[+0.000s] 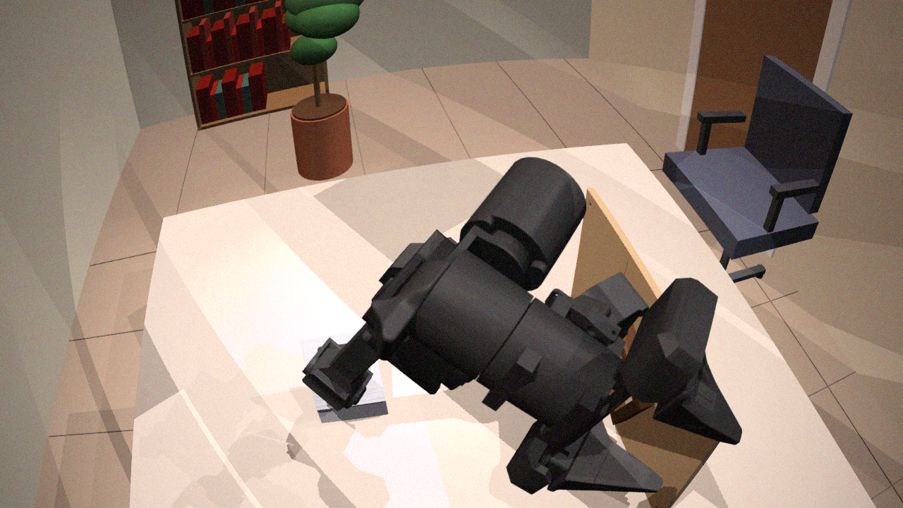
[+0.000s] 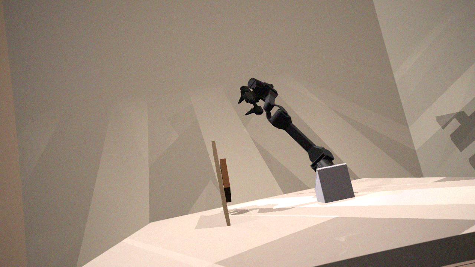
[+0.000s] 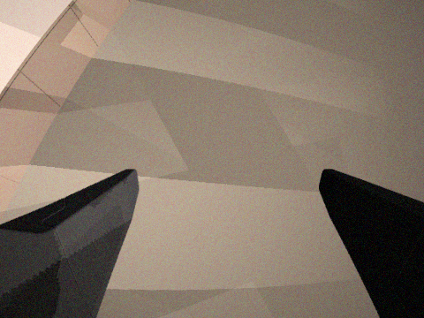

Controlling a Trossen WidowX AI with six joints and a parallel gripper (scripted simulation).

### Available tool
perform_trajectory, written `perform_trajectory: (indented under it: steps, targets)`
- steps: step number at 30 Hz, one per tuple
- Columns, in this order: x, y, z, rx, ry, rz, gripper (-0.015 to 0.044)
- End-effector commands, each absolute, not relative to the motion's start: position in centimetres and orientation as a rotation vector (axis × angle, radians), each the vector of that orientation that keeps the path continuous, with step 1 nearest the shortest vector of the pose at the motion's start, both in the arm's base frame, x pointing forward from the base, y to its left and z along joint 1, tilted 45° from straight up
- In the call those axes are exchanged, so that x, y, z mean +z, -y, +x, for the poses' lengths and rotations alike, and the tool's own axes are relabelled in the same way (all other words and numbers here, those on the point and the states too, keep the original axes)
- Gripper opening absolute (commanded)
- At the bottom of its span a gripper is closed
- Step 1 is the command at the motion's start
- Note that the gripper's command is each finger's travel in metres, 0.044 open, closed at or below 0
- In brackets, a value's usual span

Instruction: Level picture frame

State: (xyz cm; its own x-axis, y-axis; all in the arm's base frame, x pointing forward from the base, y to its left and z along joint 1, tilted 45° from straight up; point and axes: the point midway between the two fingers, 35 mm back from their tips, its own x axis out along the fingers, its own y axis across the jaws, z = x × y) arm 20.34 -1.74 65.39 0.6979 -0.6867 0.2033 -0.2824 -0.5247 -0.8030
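Note:
The picture frame (image 2: pixel 224 174) shows nearly edge-on in the exterior view, brown above and black at its lower end, close against the upright wooden board (image 2: pixel 226 212) (image 1: pixel 600 252). In the top view the arm hides most of it; a brown piece of it shows below the wrist. Its tilt cannot be told from these views, and the screw and strip are not visible. My gripper (image 1: pixel 700 463) (image 2: pixel 242 108) (image 3: pixel 231 179) is open and empty. It is above the frame and on the arm's side of the board, not touching either. The wrist view shows neither frame nor board.
A grey wedge-shaped block (image 2: pixel 335 182) stands on the table (image 2: pixel 172 239) (image 1: pixel 214 252) by the arm's base. Beyond the table are a potted plant (image 1: pixel 322 142), a bookshelf (image 1: pixel 296 94) and a blue chair (image 1: pixel 732 189).

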Motion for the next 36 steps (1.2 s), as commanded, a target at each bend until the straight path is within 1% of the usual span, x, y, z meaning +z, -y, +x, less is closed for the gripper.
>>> perform_trajectory:
  steps: [1,5,6,14,21,28,36]
  targets:
    - [65.4,1.6,20.3,-0.658,-0.724,-2.11,0.0374]
    - [65.0,-0.1,19.3,-0.69,-0.465,-1.919,0.0269]
    - [64.8,-0.6,19.0,-0.692,-0.393,-1.856,0.026]
    - [62.0,-2.2,15.6,-0.617,0.071,-1.286,0.026]
    - [57.4,-1.1,13.3,-0.462,0.308,-0.731,0.026]
    - [50.4,1.1,12.9,-0.277,0.386,-0.163,0.026]
    - [41.4,3.1,14.7,-0.099,0.31,0.417,0.026]
